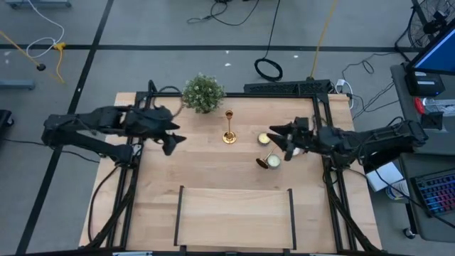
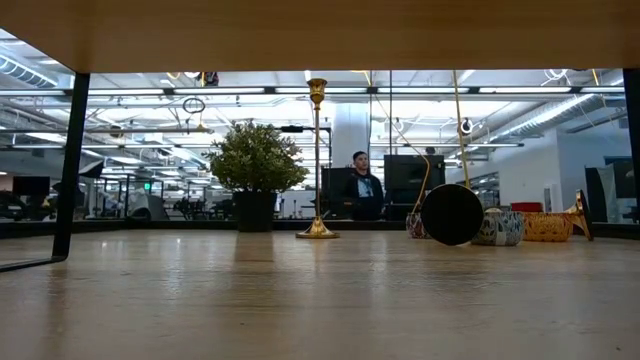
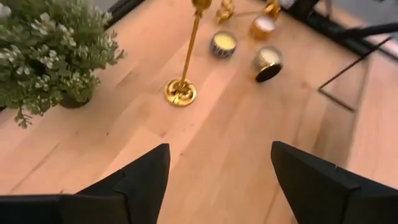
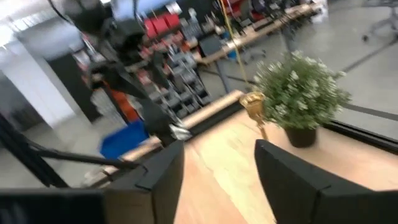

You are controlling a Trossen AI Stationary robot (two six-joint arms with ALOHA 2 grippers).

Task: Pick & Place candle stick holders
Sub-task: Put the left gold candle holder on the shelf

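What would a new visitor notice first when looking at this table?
Probably the tall gold candlestick holder standing upright near the table's middle, with the bushy potted plant close behind it toward the far edge. Next, the small candle jars to its right, another gold candlestick holder tipped on its side among them, and the two dark arms waiting at either side with jaws open.

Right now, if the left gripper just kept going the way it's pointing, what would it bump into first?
Probably the upright gold candle stick holder. The left gripper, open and empty, points across bare table toward it, with the plant off to one side. Depth is hard to judge.
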